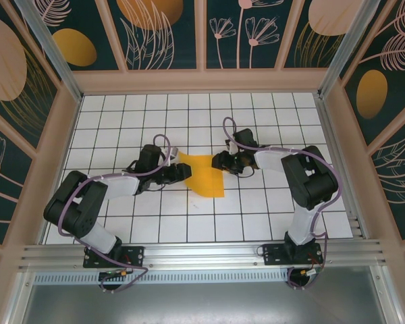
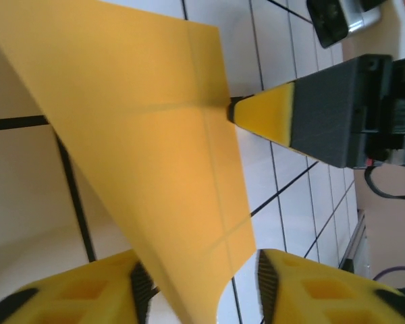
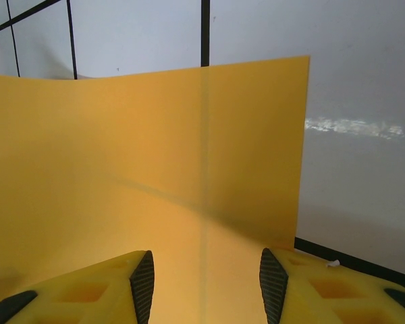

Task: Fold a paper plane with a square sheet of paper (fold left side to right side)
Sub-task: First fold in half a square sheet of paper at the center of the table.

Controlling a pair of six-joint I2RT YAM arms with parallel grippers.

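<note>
The square sheet of paper (image 1: 206, 177) is bright orange and lies on the white grid table between my two grippers. My left gripper (image 1: 183, 172) is at its left edge. In the left wrist view the sheet (image 2: 155, 135) slants up off the table, and one corner hangs between the open jaws of the left gripper (image 2: 202, 287). My right gripper (image 1: 218, 162) is at the sheet's upper right. The right gripper's yellow fingertip (image 2: 266, 118) meets the paper's edge. In the right wrist view the right gripper (image 3: 206, 283) stands open over the sheet (image 3: 155, 169). There is no paper plane yet.
The white table (image 1: 270, 209) with black grid lines reaches out on all sides. Beige frame posts and patterned panels (image 1: 162, 34) wall it in at the back and sides. An aluminium rail (image 1: 202, 255) runs along the near edge by the arm bases.
</note>
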